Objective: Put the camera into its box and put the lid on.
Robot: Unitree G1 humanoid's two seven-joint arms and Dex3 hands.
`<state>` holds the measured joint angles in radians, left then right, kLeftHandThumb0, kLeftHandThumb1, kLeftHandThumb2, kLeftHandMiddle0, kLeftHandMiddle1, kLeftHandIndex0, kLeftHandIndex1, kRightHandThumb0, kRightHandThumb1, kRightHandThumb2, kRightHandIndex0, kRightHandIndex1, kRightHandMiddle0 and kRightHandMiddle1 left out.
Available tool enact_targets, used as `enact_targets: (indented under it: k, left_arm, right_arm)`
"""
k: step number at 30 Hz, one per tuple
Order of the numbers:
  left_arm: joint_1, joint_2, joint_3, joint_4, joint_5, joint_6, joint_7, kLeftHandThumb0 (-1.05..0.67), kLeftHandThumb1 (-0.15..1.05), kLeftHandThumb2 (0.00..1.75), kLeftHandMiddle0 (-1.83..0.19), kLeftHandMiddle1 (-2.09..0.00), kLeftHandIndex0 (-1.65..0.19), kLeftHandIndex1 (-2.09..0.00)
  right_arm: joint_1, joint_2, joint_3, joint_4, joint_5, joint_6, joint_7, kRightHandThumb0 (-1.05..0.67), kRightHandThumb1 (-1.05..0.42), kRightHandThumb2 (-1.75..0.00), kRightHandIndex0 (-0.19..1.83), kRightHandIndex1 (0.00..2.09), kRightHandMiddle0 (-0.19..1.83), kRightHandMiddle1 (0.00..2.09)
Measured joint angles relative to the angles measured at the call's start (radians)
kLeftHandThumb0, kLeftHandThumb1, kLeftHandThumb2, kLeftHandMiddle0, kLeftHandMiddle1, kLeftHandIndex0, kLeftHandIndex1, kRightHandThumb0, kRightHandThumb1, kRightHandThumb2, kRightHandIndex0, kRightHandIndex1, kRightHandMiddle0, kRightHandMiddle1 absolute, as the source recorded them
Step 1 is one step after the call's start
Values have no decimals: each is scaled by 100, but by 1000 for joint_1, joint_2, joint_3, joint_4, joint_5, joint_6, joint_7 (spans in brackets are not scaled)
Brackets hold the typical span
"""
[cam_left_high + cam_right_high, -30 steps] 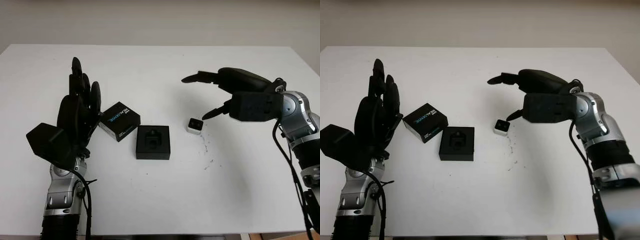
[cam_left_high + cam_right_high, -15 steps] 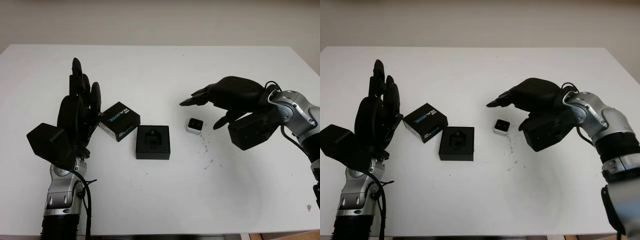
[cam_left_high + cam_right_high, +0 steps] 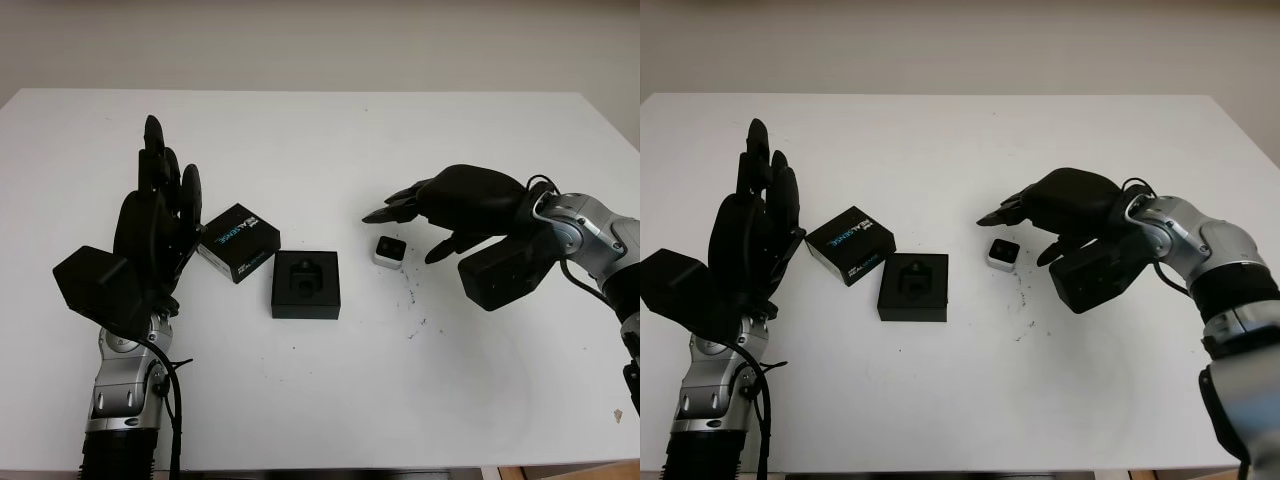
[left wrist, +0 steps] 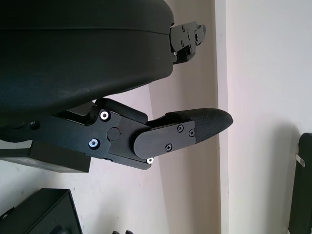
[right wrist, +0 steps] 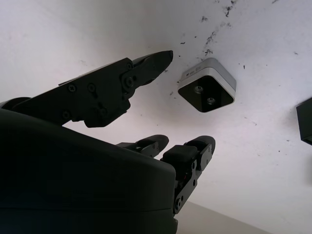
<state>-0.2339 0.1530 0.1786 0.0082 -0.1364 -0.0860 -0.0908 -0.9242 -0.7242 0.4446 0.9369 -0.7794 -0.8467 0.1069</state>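
Observation:
The small white camera (image 3: pixel 390 251) with its dark lens face lies on the white table, right of centre; it is also seen in the right wrist view (image 5: pixel 207 91). My right hand (image 3: pixel 415 228) hovers over it from the right, open, with fingers (image 5: pixel 146 68) on either side and not touching it. The open black box (image 3: pixel 306 284) with its foam insert sits just left of the camera. The black lid (image 3: pixel 238 242) with blue lettering lies left of the box. My left hand (image 3: pixel 160 215) is held upright at the left, open, holding nothing.
Dark specks (image 3: pixel 412 300) mark the table below the camera. The white table (image 3: pixel 330 400) has bare room in front and behind the objects. A pale wall runs behind the far edge.
My right hand has swung down and rolled over, bringing its fingers closer around the camera. The left hand, box and lid have not moved.

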Motion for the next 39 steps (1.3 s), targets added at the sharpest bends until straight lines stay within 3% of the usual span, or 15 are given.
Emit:
enact_targets:
  k: [29, 32, 34, 35, 39]
  left_arm:
    - [6, 0, 0, -2, 0, 1, 2, -60, 105, 60, 16, -5, 15, -6]
    - [6, 0, 0, -2, 0, 1, 2, -60, 105, 60, 16, -5, 15, -5]
    - [6, 0, 0, -3, -1, 1, 2, -60, 105, 59, 16, -5, 15, -6]
    - [7, 0, 0, -4, -1, 1, 2, -60, 105, 59, 16, -5, 15, -5]
    - [7, 0, 0, -4, -3, 2, 0, -60, 105, 60, 16, -5, 16, -5]
  right_arm:
    - [-42, 53, 89, 123, -38, -9, -123, -25, -89, -6, 54, 13, 59, 13]
    - [-42, 53, 97, 128, -48, -13, -157, -24, -89, -5, 59, 20, 63, 30]
    - [-42, 53, 102, 134, -56, -16, -176, -23, -89, -5, 51, 44, 44, 79]
    - [-42, 53, 104, 137, -60, -18, -183, -23, -89, -5, 46, 58, 40, 92]
    - [-43, 53, 107, 153, -70, -29, -223, -22, -89, -5, 37, 87, 40, 107]
